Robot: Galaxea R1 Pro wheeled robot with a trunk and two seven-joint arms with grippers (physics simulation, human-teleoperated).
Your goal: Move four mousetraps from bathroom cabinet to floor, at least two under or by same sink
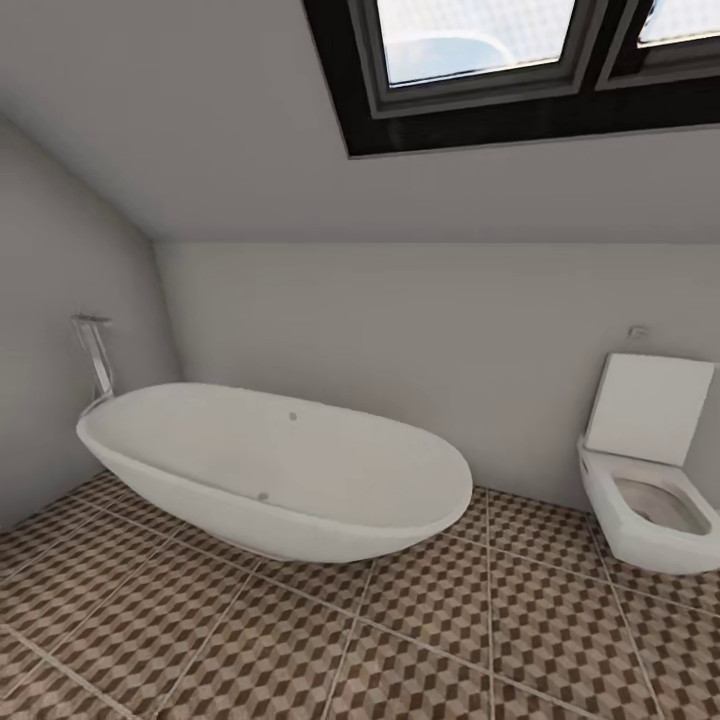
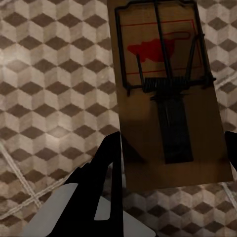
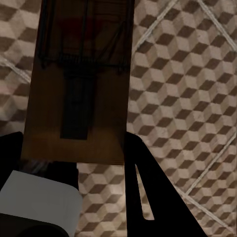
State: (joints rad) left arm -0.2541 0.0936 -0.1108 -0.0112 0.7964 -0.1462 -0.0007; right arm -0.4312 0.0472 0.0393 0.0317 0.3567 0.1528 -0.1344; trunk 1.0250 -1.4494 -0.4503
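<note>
Left mousetrap (image 2: 165,94): clamped between left gripper (image 2: 173,143) fingers (image 2: 106,163), above bathroom floor (image 2: 49,89).
Right mousetrap (image 3: 81,79): clamped between right gripper (image 3: 74,143) fingers (image 3: 140,168).

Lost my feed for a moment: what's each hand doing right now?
Left hand: closed on a mousetrap, above the tiled floor.
Right hand: closed on another mousetrap, also above the floor.

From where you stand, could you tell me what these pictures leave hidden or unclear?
- Left wrist view: the mousetrap runs off the top edge; its near end shows between the left gripper's fingers.
- Right wrist view: that mousetrap lies in shadow, its mark barely readable and its far end cropped.
- Head view: the toilet is cut by the right edge.
</note>
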